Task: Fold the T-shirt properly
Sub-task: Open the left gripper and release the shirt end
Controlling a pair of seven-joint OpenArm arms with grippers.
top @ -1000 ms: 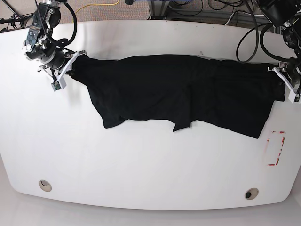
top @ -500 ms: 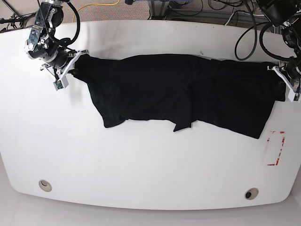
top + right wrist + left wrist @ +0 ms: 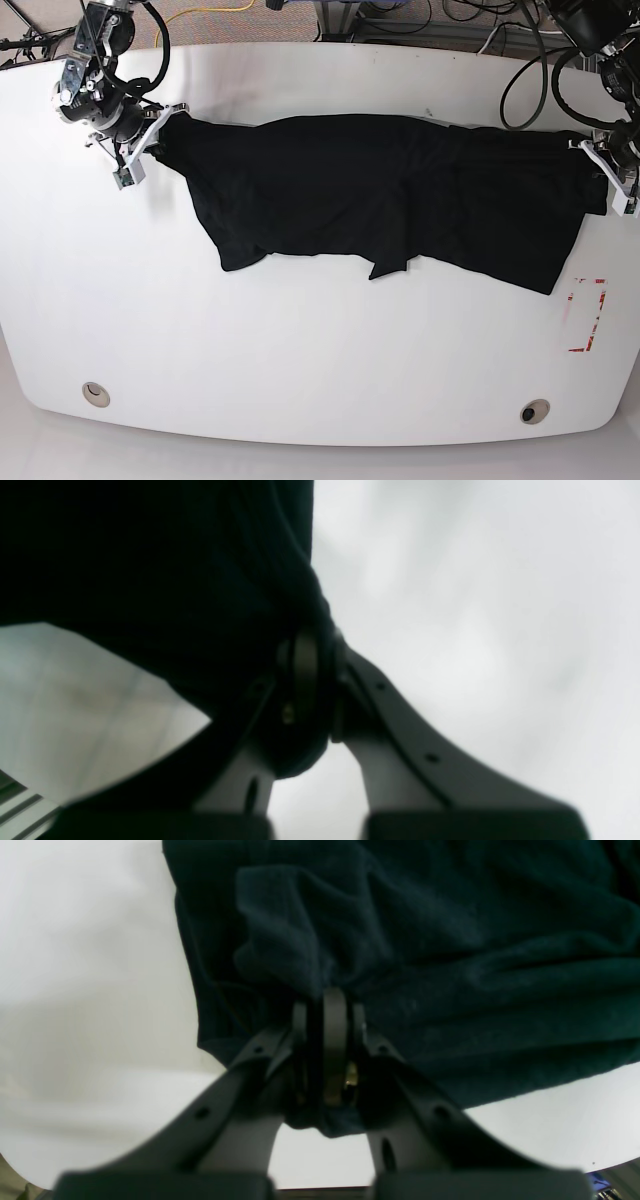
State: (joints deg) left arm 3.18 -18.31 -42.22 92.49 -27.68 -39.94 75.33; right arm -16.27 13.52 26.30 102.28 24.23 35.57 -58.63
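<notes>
The black T-shirt (image 3: 400, 195) lies stretched sideways across the far half of the white table (image 3: 300, 350), with rumpled edges hanging toward the front. My right gripper (image 3: 163, 122) is at the shirt's left end in the base view, shut on the cloth. In the right wrist view this gripper (image 3: 310, 647) pinches a bunched fold of the T-shirt (image 3: 150, 555). My left gripper (image 3: 598, 165) holds the opposite end. In the left wrist view the left gripper (image 3: 327, 1000) is shut on a gathered edge of the T-shirt (image 3: 450, 940).
A red-outlined rectangle (image 3: 587, 315) is marked on the table near the right edge. Two round holes (image 3: 96, 392) (image 3: 534, 411) sit near the front edge. Cables (image 3: 520, 60) run behind the table's far edge.
My right gripper has shifted slightly up toward the table's far edge, taking the shirt's left corner with it. The left arm has stayed put.
</notes>
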